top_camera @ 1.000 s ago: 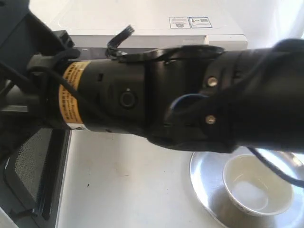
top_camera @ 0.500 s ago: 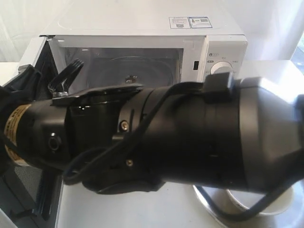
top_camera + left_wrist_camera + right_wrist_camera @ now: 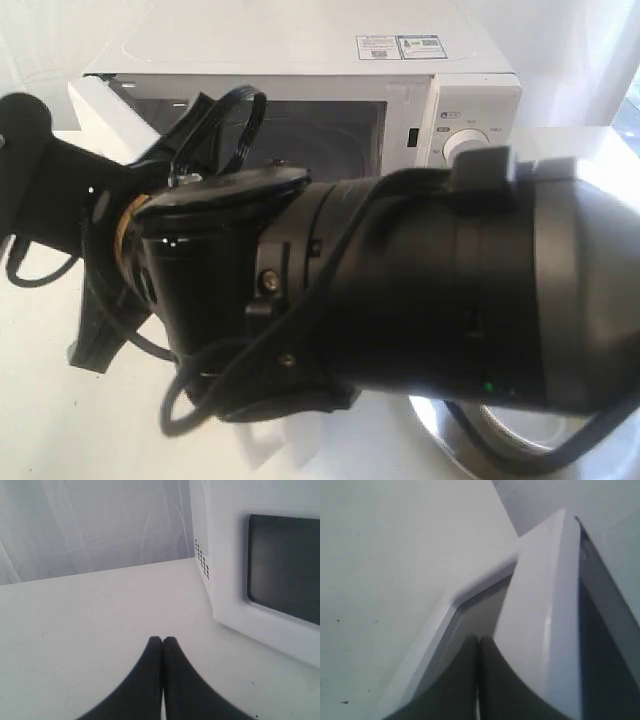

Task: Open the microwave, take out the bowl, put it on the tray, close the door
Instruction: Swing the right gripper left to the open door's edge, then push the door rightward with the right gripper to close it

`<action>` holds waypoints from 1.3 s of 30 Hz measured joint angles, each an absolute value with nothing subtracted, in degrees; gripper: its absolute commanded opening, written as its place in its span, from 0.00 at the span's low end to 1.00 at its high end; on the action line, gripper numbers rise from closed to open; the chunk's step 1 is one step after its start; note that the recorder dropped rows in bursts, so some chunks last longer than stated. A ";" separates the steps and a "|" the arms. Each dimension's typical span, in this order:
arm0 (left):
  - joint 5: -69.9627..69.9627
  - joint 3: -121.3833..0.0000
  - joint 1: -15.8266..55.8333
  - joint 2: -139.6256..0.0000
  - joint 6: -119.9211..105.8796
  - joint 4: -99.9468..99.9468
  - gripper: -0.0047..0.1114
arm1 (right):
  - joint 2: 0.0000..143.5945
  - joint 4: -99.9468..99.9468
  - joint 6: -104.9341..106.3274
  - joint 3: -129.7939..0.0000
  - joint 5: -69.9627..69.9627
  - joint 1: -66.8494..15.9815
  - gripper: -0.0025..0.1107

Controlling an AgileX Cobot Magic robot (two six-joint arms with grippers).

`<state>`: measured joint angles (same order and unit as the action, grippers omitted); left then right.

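Note:
The white microwave (image 3: pixel 300 50) stands at the back, its cavity showing behind my right arm (image 3: pixel 420 300), which reaches across to the left. The door (image 3: pixel 540 615) stands part way open; my right gripper (image 3: pixel 479 640) is shut with its tips against the door's white frame, beside the dark window (image 3: pixel 605 650). My left gripper (image 3: pixel 162 640) is shut and empty over the bare table, a little off the door's outer face (image 3: pixel 280 575). A sliver of the steel tray (image 3: pixel 445 435) shows at the bottom right, the bowl (image 3: pixel 530 428) on it mostly hidden by the arm.
The white table (image 3: pixel 90 615) spreads to the left of the microwave. Control knobs (image 3: pixel 468 145) are on the microwave's right front. A pale curtain (image 3: pixel 90 525) hangs behind. Cables (image 3: pixel 215 125) loop off the right arm.
The right arm has swept down and to the right. The door, wide open at the lower left before, has swung towards the microwave. The arm now hides most of the bowl and tray.

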<state>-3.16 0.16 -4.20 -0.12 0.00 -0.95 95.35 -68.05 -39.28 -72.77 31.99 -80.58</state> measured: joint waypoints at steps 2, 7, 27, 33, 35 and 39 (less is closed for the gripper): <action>-3.16 0.16 -4.20 -0.12 0.00 -0.95 0.04 | 95.14 -67.60 -39.28 -72.51 32.39 -80.58 0.02; -3.16 0.16 -4.20 -0.12 0.00 -0.95 0.04 | 92.70 -67.60 -39.28 -72.51 37.55 -80.58 0.02; -3.16 0.16 -4.20 -0.12 0.00 -0.95 0.04 | 92.48 -77.18 -54.60 -62.66 44.26 -67.65 0.02; -3.16 0.16 -4.20 -0.12 0.00 -0.95 0.04 | 93.27 -85.97 -64.01 -61.08 38.28 -62.49 0.02; -3.16 0.16 -4.20 -0.12 0.00 -0.95 0.04 | 94.30 -88.49 -66.48 -60.95 37.73 -61.28 0.02; -3.16 0.16 -4.20 -0.12 0.00 -0.95 0.04 | 98.30 -96.23 -74.30 -60.96 37.03 -57.89 0.02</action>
<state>-3.16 0.16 -4.20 -0.12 0.00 -0.95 98.30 -96.23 -74.30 -60.96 37.03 -57.89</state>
